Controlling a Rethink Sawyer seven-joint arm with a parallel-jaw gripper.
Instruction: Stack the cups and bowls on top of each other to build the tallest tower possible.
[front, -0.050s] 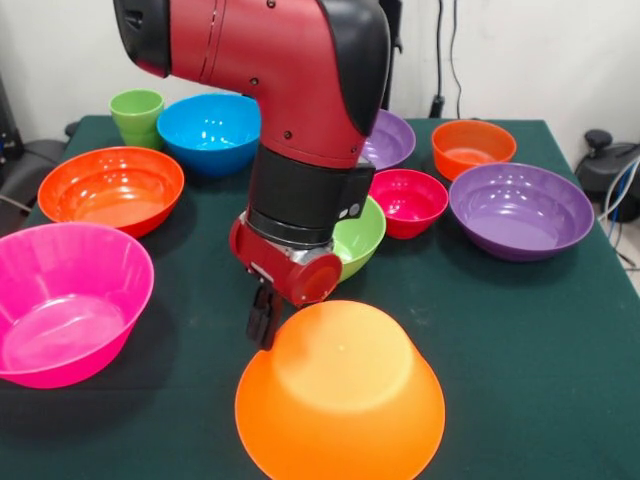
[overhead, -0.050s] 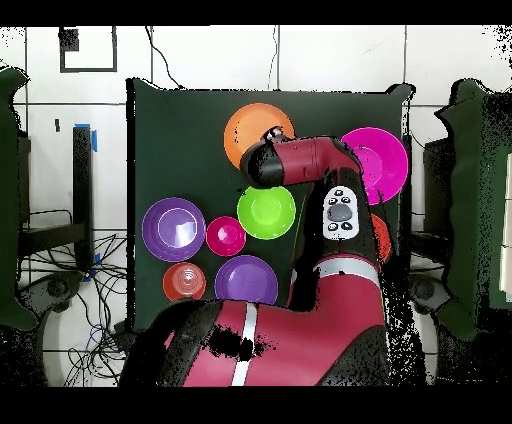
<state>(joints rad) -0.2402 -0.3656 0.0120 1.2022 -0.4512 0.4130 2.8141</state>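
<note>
A large orange bowl (front, -0.050s: 340, 400) (overhead, -0.050s: 250, 132) lies upturned at the near edge of the front view. My gripper (front, -0.050s: 263, 318) hangs low just beside its left rim, partly hidden behind it, holding nothing that I can see. The other bowls sit upright and apart: pink (front, -0.050s: 65, 300) (overhead, -0.050s: 380, 160), red-orange (front, -0.050s: 110, 188), blue (front, -0.050s: 210, 130), green (front, -0.050s: 358, 240) (overhead, -0.050s: 266, 211), small magenta-red (front, -0.050s: 408, 200) (overhead, -0.050s: 226, 235), large purple (front, -0.050s: 520, 210) (overhead, -0.050s: 173, 229), a second purple (front, -0.050s: 392, 140) (overhead, -0.050s: 246, 280) and small red-orange (front, -0.050s: 473, 148) (overhead, -0.050s: 184, 281). The light-green cup (front, -0.050s: 137, 115) stands at the far left.
The dark green table cloth (front, -0.050s: 520, 340) covers the whole work surface. My arm (overhead, -0.050s: 310, 160) crosses above the green bowl and hides the blue bowl and the cup in the overhead view. Cables and equipment lie on the floor beyond the table's sides.
</note>
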